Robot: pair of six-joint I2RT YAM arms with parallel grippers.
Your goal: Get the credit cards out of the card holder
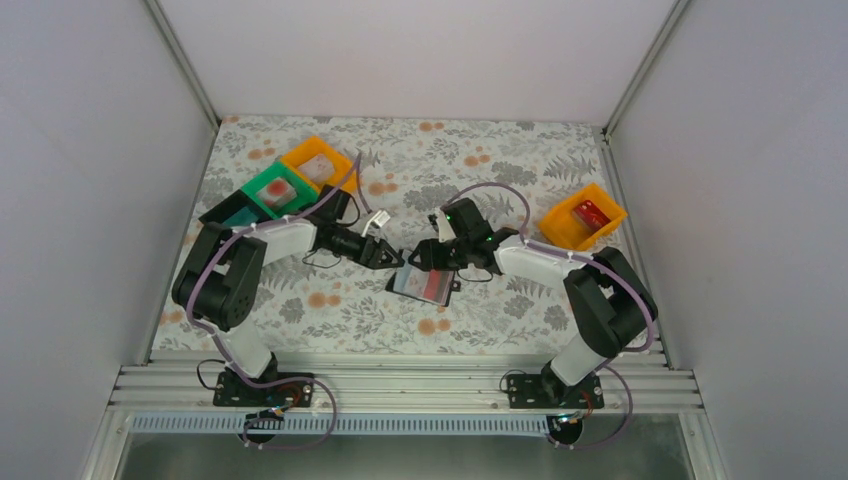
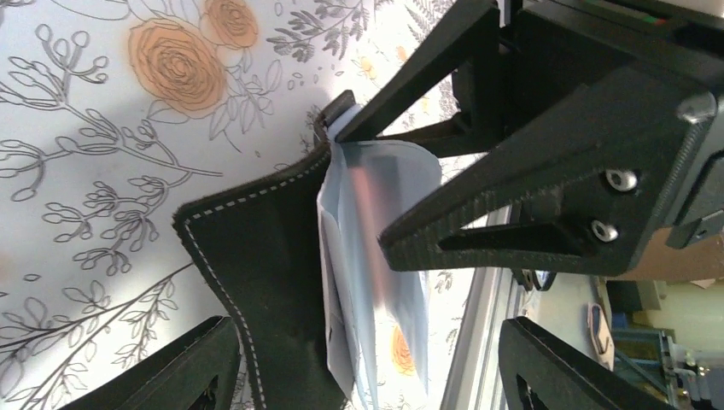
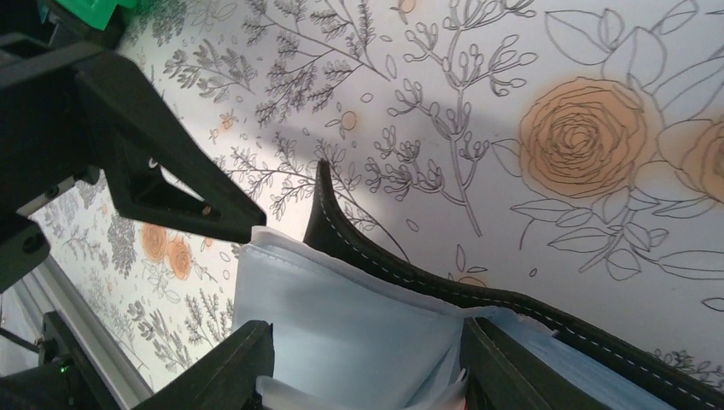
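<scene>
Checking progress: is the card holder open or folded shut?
Open. The card holder lies spread, black cover curled away from pale pockets.

Black card holder (image 2: 256, 273), white stitching; table (image 1: 500, 160) floral, orange roses

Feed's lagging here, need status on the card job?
Left pincer open at wallet. Right pincer straddles its pale sleeves, grip unclear. Red card in wallet. Nothing else in the way.

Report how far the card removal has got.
Done: possibly one card, a red item lying in the right orange tray. In hand: the right gripper grips the card holder by its pale sleeves, and the left gripper hovers with jaws open. Left: a red card sits inside it.
</scene>
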